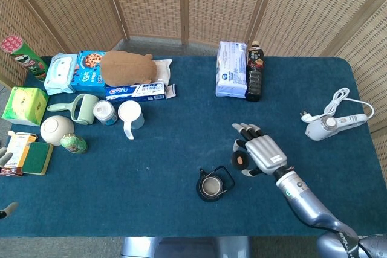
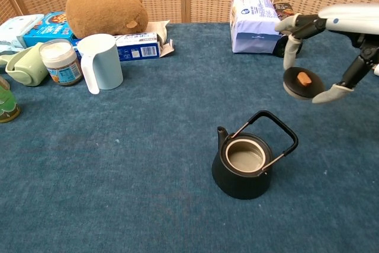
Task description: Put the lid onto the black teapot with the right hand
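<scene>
Both chest and head views show teapot (image 2: 246, 167) unlidded.

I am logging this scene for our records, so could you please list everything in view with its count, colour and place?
teapot: 1, black, lidless, front centre of table
lid: 1, black with brown knob, held above table right of teapot
tissue pack: 1, white-blue, back centre
bottle: 1, dark, right of tissue pack
hair dryer: 1, white, right side
plush toy: 1, brown, back left
toothpaste box: 1, blue-white, before plush
cookie box: 1, blue, left of plush
measuring cup: 1, white, left
jar: 1, white lid, beside cup
bowl: 1, cream, far left
chip can: 1, green, back left corner
right robot hand: 1, silver, holds lid
</scene>
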Robot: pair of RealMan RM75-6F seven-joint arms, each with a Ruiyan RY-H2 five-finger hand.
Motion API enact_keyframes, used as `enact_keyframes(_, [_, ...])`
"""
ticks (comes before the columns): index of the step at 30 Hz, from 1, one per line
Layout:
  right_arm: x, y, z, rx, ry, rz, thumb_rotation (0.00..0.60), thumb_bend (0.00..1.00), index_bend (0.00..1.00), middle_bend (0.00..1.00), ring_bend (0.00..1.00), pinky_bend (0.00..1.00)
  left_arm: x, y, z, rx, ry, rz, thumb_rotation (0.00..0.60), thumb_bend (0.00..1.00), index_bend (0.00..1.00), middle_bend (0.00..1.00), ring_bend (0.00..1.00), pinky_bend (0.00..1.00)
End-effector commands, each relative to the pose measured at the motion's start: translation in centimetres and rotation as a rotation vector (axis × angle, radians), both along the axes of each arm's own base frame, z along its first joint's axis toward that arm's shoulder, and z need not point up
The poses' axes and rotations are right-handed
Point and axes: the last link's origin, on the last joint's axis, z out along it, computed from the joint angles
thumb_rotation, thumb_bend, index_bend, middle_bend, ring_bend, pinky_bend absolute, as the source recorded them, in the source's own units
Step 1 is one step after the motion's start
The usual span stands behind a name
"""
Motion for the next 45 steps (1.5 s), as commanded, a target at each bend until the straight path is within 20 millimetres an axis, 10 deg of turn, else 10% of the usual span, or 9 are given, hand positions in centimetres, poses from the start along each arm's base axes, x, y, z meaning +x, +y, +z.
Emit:
enact_keyframes(1, [1.4,0.6,-0.9,0.018,0.018,0.037,0.600,0.23,0.44,0.04,0.01,0.00,0.0,0.0,0.0,-0.001,0.001,0.002,0.600,0.10,0.00,0.00,0.00,0.06])
enact_keyframes(18, [6.1,2.1,-5.7,0.130,0.035,0.085,0.600,0.24,0.44,0.04,0.00,0.00,-0.1,0.1,0.1,-0.006,-0.002,0.006,0.600,0.10,0.00,0.00,0.00,0.06])
enact_keyframes(45, [5.3,3.1,-6.8,0.182,0.114,0.075,0.600,0.24,0.46,0.04,0.00,0.00,0.0,0.0,-0.3,-0.017,0.006,0.009,0.600,0.10,0.00,0.00,0.00,0.06])
